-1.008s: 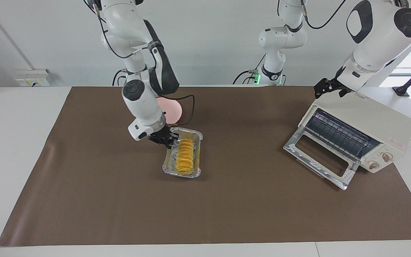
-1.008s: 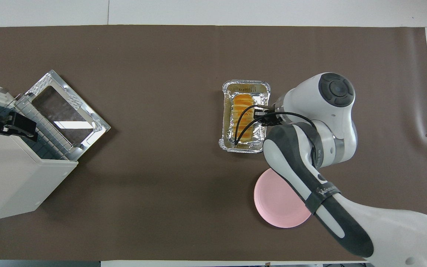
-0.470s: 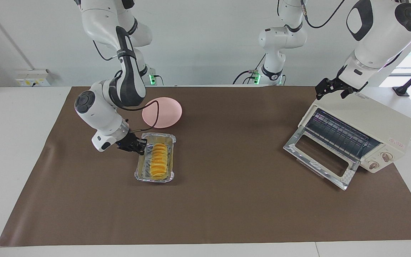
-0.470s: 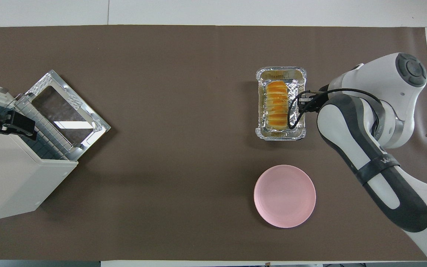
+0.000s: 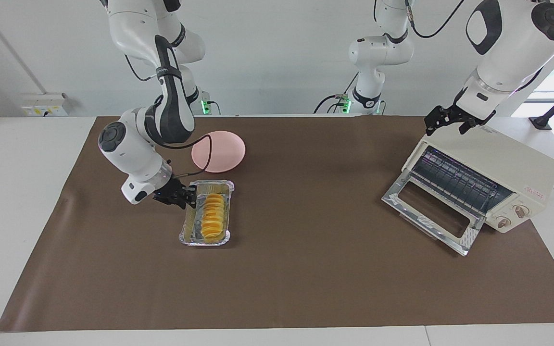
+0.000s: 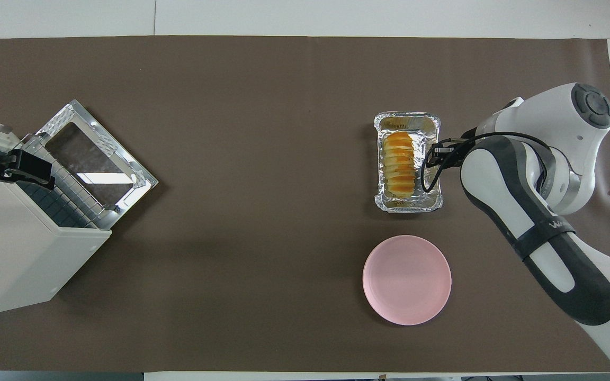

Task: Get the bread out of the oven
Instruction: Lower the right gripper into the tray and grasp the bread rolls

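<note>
The bread (image 5: 212, 216), a ridged golden-yellow loaf, lies in a crinkled silver foil tray (image 5: 188, 226) on the brown mat, toward the right arm's end of the table. It also shows in the overhead view (image 6: 400, 164), in the tray (image 6: 410, 202). My right gripper (image 5: 182, 197) (image 6: 434, 159) is opening at the tray's long rim, beside the bread. The cream-white oven (image 5: 503, 166) (image 6: 19, 248) stands at the left arm's end with its glass door (image 5: 431, 211) (image 6: 96, 159) dropped open; its wire rack is bare. My left gripper (image 5: 446, 126) (image 6: 11, 174) hovers open over the oven's top edge.
A pink round plate (image 5: 218, 151) (image 6: 406, 279) sits nearer to the robots than the tray, a short gap from it. The brown mat (image 5: 306, 269) covers most of the table between tray and oven.
My right gripper carried the tray with the bread from near the table's middle toward the right arm's end, uncovering the pink plate; the gripper is still moving as it opens. The left arm barely moved.
</note>
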Tool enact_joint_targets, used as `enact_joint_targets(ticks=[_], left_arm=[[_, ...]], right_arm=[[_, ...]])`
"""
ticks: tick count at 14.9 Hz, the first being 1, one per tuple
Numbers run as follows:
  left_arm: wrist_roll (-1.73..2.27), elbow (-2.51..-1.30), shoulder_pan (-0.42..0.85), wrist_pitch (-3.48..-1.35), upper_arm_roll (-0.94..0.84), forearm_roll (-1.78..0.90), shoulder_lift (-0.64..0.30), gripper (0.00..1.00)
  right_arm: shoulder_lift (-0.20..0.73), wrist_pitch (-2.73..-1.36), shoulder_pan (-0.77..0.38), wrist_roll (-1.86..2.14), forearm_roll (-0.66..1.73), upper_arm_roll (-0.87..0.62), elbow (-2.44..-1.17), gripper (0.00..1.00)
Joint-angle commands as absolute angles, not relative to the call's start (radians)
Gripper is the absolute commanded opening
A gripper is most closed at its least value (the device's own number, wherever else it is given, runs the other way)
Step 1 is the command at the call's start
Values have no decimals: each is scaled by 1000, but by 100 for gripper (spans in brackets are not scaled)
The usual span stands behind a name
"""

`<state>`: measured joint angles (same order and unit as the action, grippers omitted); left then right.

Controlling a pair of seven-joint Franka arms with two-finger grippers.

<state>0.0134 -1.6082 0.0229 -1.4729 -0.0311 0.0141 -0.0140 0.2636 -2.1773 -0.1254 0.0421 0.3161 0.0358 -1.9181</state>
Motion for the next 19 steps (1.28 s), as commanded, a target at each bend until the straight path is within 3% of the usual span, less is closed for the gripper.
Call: enact_joint_targets(ticks=[1,4,19], left_arm=[[6,-1618,37,-1509,-23,9,-3,100],[9,-1620,35,-1497,-20,9,-2,100],[12,-1620,23,-1497,-18,9,-2,100]], right_arm=[[250,-2146,-126,42,261,31,-1856,100],[267,-2189,-210,-99,203,29,-1842,100],[347,-2367,-247,-170,222,25,-1940,91]])
